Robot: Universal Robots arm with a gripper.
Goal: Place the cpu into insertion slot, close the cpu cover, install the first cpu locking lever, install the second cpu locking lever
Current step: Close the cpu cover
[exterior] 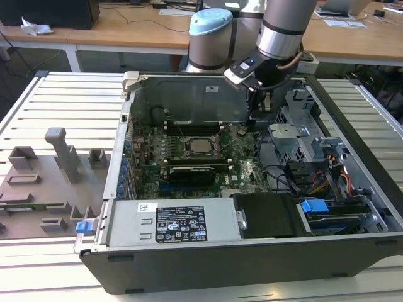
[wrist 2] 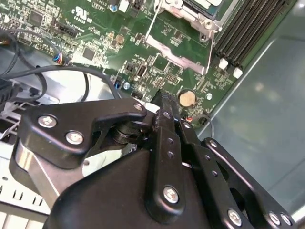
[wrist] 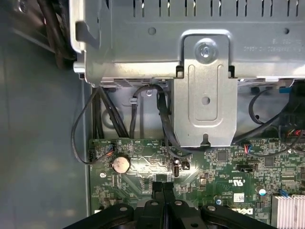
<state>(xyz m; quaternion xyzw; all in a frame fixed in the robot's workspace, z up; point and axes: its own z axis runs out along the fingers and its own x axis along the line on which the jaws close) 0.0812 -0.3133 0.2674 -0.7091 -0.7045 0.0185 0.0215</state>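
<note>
Looks to be at the lever stage, judging by the exterior view: cpu (exterior: 201, 146) lying silver side up in the insertion slot, itself hidden beneath, near the middle of the motherboard (exterior: 245, 170); cpu cover (exterior: 187, 148) seemingly down around it; thin wire locking lever (wrist 2: 151, 25) beside the socket apparently not yet tucked home, though hard to tell; claw (exterior: 259, 100) well apart from all that, pinched fully shut, fingertips (wrist: 157, 191) pressed together on nothing, just above the board's corner by the coin battery (wrist: 120, 164); calls for fine aim at a slender wire; crowding the way, dark cables (wrist: 81, 129) and a metal drive bracket (wrist: 205, 105) close by, memory slots (wrist 2: 248, 24) flanking the socket, black expansion card (exterior: 195, 171) just beside it; case (exterior: 252, 258) lying open on the slatted worktop (exterior: 63, 100).
</note>
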